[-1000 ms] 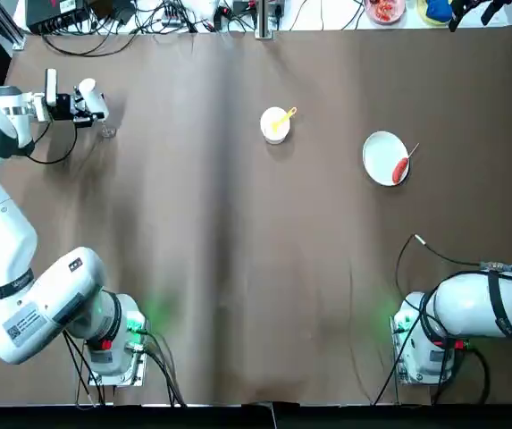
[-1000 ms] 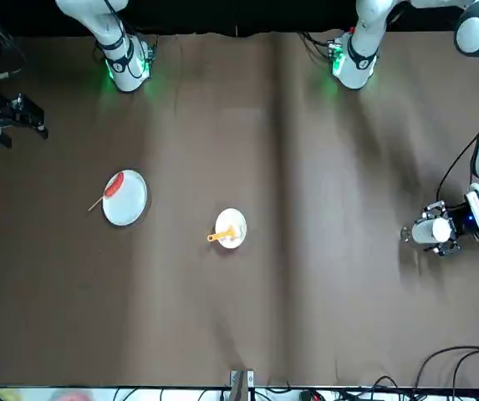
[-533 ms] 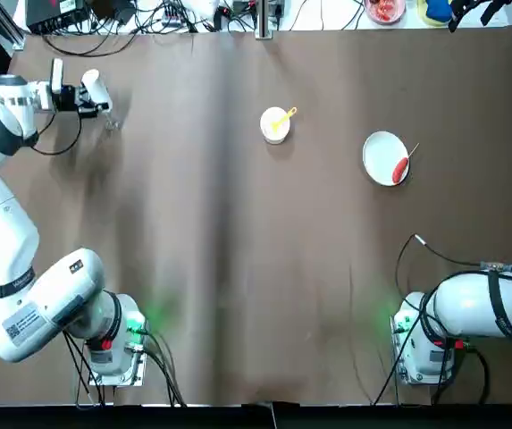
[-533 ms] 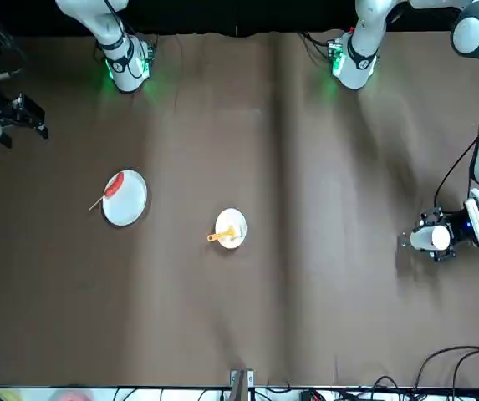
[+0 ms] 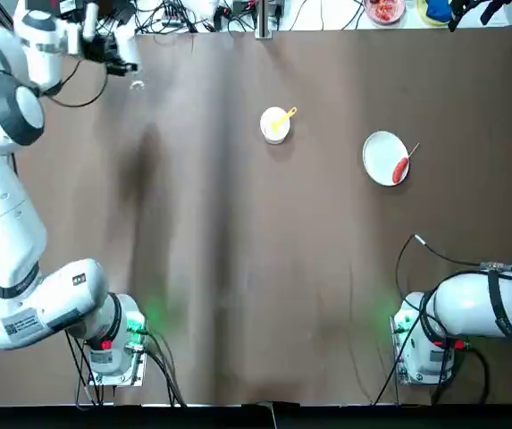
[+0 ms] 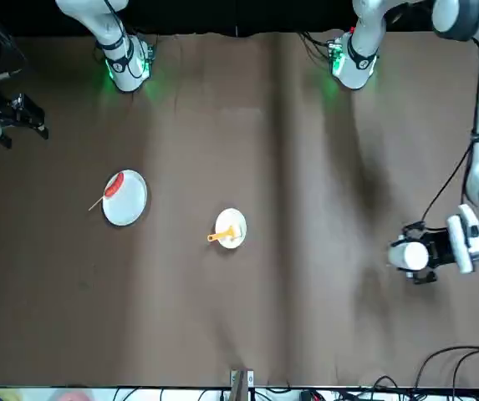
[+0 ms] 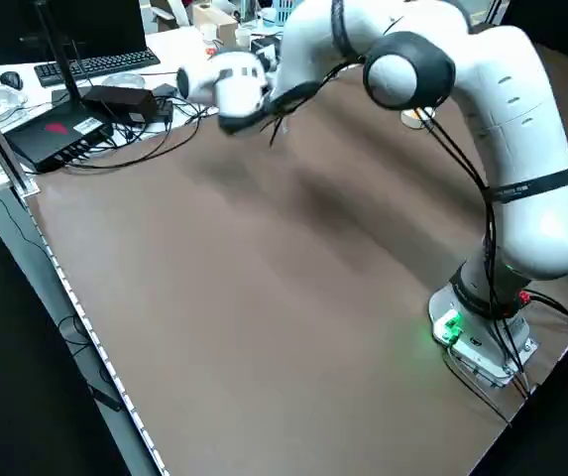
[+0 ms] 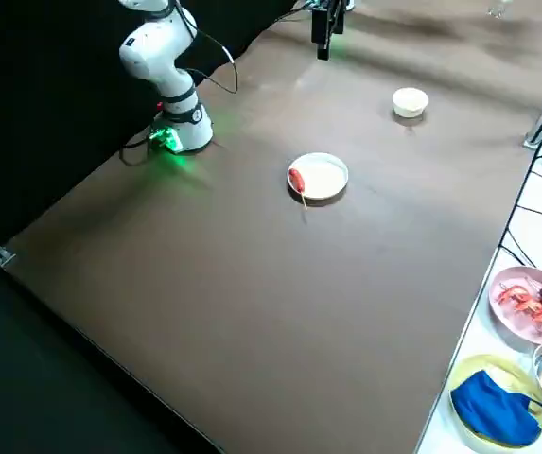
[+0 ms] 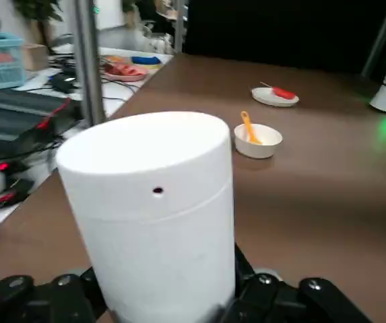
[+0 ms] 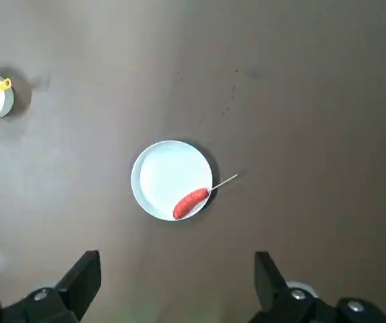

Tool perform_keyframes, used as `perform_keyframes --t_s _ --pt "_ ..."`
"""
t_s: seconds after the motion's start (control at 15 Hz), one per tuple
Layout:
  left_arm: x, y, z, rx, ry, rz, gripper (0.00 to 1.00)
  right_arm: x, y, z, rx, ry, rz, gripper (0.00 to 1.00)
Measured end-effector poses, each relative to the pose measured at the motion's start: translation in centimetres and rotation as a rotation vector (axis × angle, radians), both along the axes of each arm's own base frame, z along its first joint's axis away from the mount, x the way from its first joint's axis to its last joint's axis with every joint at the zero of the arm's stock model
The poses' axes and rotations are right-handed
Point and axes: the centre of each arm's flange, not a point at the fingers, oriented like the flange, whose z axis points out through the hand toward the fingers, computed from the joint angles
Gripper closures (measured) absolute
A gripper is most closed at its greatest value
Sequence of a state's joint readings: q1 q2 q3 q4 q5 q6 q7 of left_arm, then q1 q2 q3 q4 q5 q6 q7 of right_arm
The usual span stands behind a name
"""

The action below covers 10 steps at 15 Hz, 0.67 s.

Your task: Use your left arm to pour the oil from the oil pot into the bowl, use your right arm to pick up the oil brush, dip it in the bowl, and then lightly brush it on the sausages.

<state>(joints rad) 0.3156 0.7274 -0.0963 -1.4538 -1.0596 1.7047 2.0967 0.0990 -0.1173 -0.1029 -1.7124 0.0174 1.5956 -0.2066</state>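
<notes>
We have the oil pot (image 9: 153,222) clamped between the fingers of the left gripper (image 6: 427,253), lifted off the table at the far left corner — well apart from the bowl (image 5: 275,125), which sits far of the centre with the oil brush (image 5: 283,117) resting in it. The carry to the bowl comes next, we judge. We should keep the pot upright on the way across, stop with its pouring side just above the bowl's rim, then tip slowly — the brush handle sticks out on the right, so we approach from the left. The sausage (image 5: 400,168) lies on the plate (image 5: 379,154) further right. The right gripper (image 10: 176,286) hangs wide open and empty high above the plate.
</notes>
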Motion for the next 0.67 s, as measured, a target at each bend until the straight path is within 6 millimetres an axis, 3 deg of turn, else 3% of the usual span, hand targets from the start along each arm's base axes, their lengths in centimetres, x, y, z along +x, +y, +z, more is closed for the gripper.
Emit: perform_keyframes --t_s 0.27,0.67 --pt "1.4 -11.4 0.8 0.084 0.039 -0.060 0.39 -0.1 0.8 0.0 0.056 0.006 0.003 0.00" --pt "1.0 -22.7 0.4 0.187 0.072 -0.091 0.39 0.2 2.2 -0.9 0.065 0.027 0.027 0.00"
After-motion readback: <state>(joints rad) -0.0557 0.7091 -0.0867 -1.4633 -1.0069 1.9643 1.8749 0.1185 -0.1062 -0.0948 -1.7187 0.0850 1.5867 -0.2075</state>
